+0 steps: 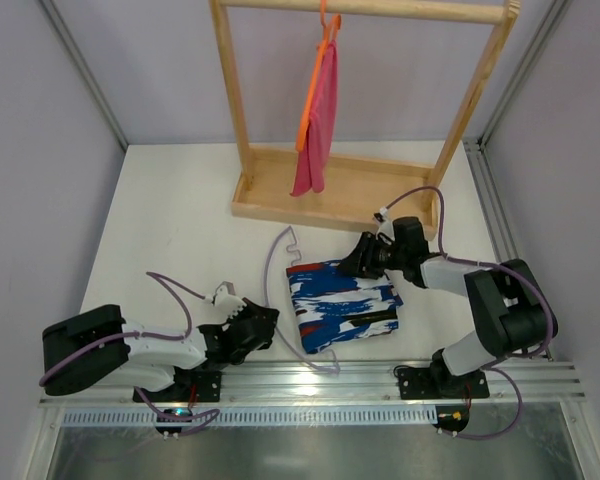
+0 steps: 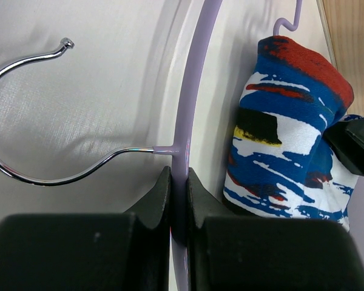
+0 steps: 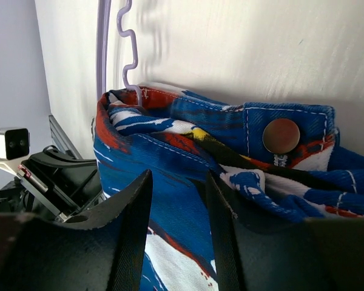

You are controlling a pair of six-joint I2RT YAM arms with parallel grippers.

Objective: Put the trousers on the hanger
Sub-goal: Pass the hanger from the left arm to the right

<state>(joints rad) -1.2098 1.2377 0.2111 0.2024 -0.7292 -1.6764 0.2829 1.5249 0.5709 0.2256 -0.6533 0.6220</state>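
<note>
The trousers (image 1: pixel 345 305) lie folded on the white table, printed blue, white, red and black. The lilac hanger (image 1: pixel 269 285) lies flat along their left side, its wavy bar partly under the cloth. My left gripper (image 1: pixel 270 322) is shut on the hanger's curved bar (image 2: pixel 188 121) just below the silver hook (image 2: pixel 24 121); the trousers (image 2: pixel 285 133) lie to its right. My right gripper (image 1: pixel 348 264) is at the trousers' far edge. In the right wrist view it (image 3: pixel 177 176) is part open over a thick fold of the trousers (image 3: pixel 176 151) near the metal button (image 3: pixel 281 135).
A wooden clothes rack (image 1: pixel 330 205) stands at the back, with an orange hanger and pink cloth (image 1: pixel 320 110) on its rail. A metal rail (image 1: pixel 310 378) runs along the near table edge. Grey walls close in both sides.
</note>
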